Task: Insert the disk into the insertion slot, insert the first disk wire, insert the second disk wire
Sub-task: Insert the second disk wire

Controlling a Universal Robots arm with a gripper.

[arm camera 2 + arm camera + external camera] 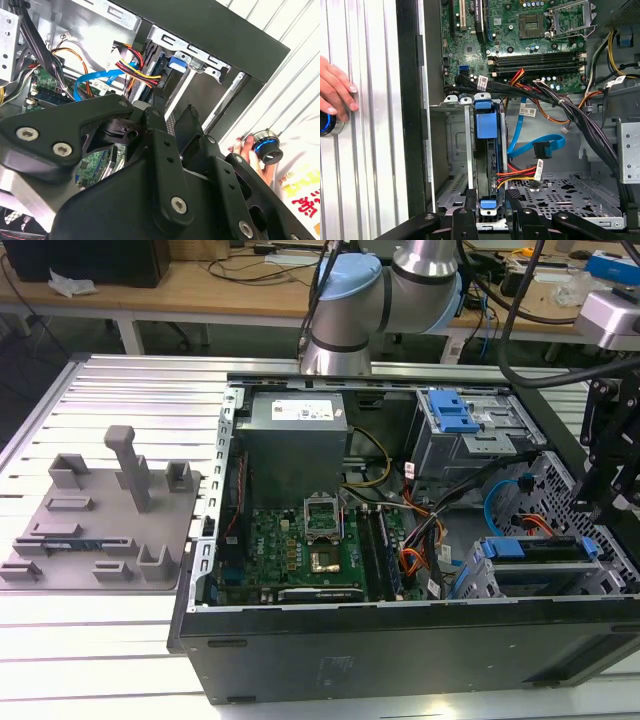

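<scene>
End effector over disk seated in insertion slot; grip state indeterminate. Second disk wire plug lies unconnected.

Silver arm with pale blue joint caps; black hand of linked bars with silver screws.

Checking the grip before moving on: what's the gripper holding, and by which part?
Nothing, it seems: the gripper stands open, jaws above the disk.
</scene>
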